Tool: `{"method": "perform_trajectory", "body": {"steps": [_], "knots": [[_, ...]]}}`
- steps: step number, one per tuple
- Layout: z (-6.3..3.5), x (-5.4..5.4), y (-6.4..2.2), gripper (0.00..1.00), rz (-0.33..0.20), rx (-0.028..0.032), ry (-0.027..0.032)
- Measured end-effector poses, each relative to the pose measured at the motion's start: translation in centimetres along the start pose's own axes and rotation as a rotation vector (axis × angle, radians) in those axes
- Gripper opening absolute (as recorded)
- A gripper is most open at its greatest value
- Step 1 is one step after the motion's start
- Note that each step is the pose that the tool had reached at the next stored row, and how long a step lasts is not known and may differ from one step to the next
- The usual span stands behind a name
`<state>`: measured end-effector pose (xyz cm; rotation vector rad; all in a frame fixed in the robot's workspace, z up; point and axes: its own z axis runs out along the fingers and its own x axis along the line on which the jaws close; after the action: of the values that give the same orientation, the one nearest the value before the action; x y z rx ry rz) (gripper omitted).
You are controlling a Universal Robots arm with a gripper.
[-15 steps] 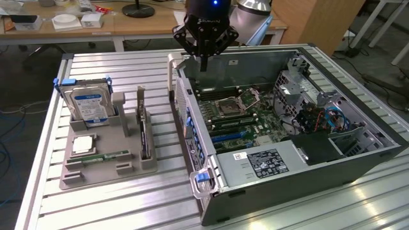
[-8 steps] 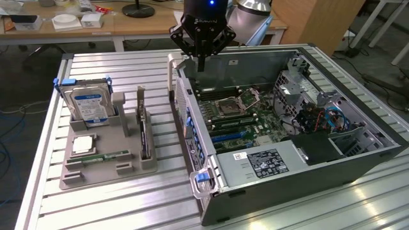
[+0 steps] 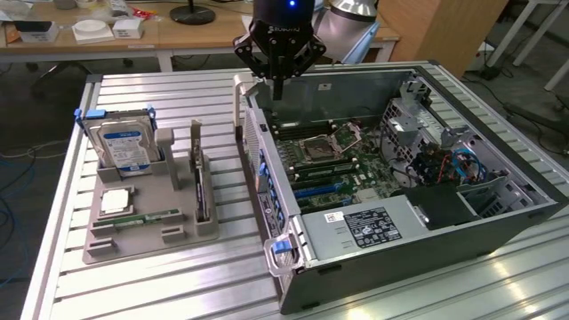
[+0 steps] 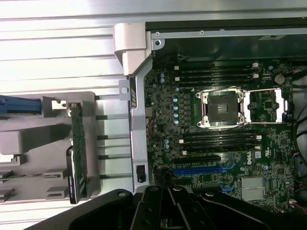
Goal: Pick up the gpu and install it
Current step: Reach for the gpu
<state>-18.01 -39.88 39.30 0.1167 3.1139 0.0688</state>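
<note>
Gripper point(image 3: 277, 90), clenched and empty, hangs over the far corner of the open case point(image 3: 427, 260), well apart from the gpu point(image 3: 201, 190). The one gpu stands on edge in the tray point(image 3: 133, 248), along the tray edge nearest the case. A bare strip of table point(image 3: 178, 293) separates tray and case. The exterior view adds one hard drive point(image 3: 124, 150) and one memory stick point(image 3: 142, 217) on the tray. The wrist view looks straight down past the gripper point(image 4: 163, 211) on the gpu point(image 4: 78, 153), one motherboard point(image 4: 268, 143), one socket point(image 4: 221, 109) and one blue slot point(image 4: 201, 170).
</note>
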Motion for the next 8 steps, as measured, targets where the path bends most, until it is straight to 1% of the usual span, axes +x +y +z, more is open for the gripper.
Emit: {"method": "perform_trajectory", "body": {"steps": [8], "knots": [[0.0,0.36,-0.03,0.1,0.0,0.0,0.0001]]}}
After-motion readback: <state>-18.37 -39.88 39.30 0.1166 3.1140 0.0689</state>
